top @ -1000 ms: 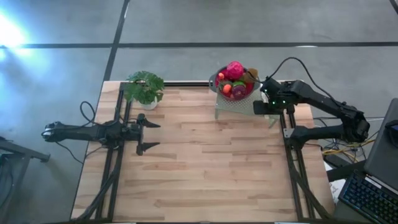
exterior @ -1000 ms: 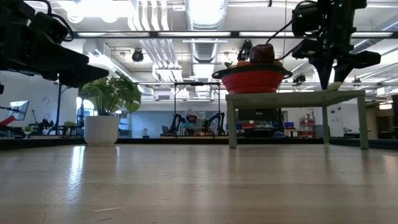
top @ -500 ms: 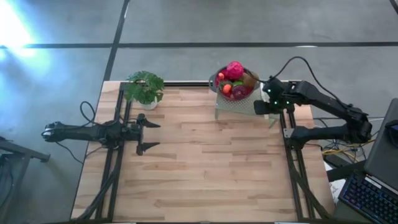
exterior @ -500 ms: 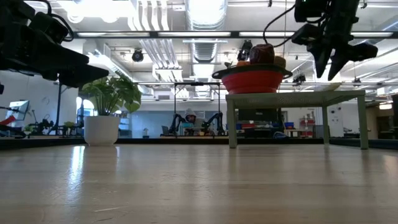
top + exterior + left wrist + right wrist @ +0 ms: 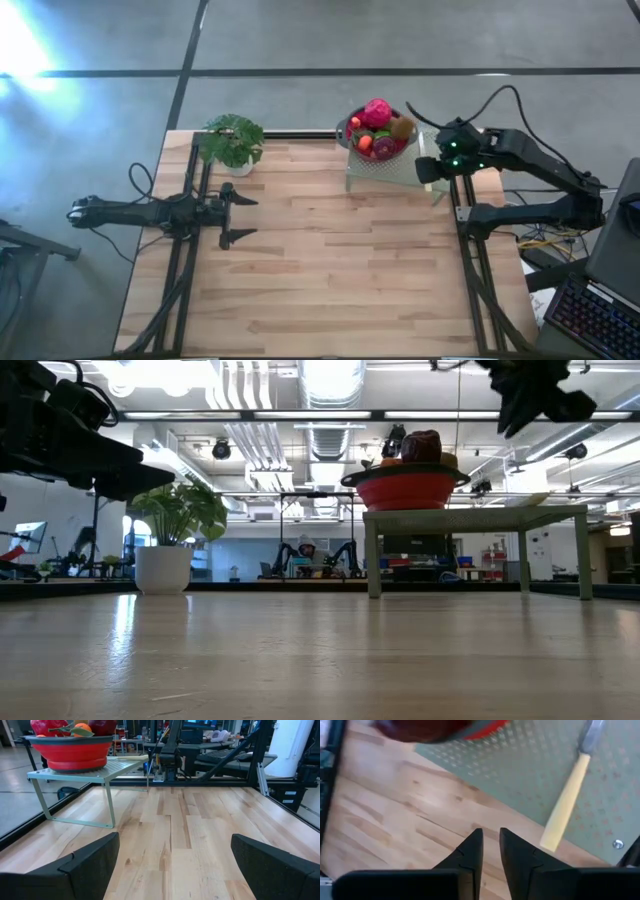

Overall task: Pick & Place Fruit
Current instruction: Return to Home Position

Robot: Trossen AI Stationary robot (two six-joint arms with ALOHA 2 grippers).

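Right gripper point(image 5: 424, 170): suspended over the right end of the shelf point(image 5: 385, 174) as seen from above; in the low view, carried high at the upper right, well above the shelf top and touching nothing. Fingers point(image 5: 470, 852) drawn almost together, only a thin slit between them, nothing held; tips directed down toward the bare wood just beside the shelf's front edge. Fruit point(image 5: 378, 128): heaped in the red strainer bowl point(image 5: 405, 488) at the left end of the shelf, well apart from both grippers. Magenta-red piece point(image 5: 377, 110) uppermost at the far side of the heap, with orange, green and brown pieces packed close beside it; pile rising above the bowl rim in the low view. Knife point(image 5: 567, 800): lying flat on the perforated shelf top toward the right end, pale handle toward the shelf edge, blade toward the back of the shelf, apart from the bowl. Left gripper point(image 5: 245, 217): level and low over the left side of the table point(image 5: 330, 280), near the potted plant point(image 5: 232, 140), aimed across the table toward the right side. Fingers point(image 5: 85, 865) spread wide, holding nothing, with the shelf and bowl well ahead in the left wrist view.
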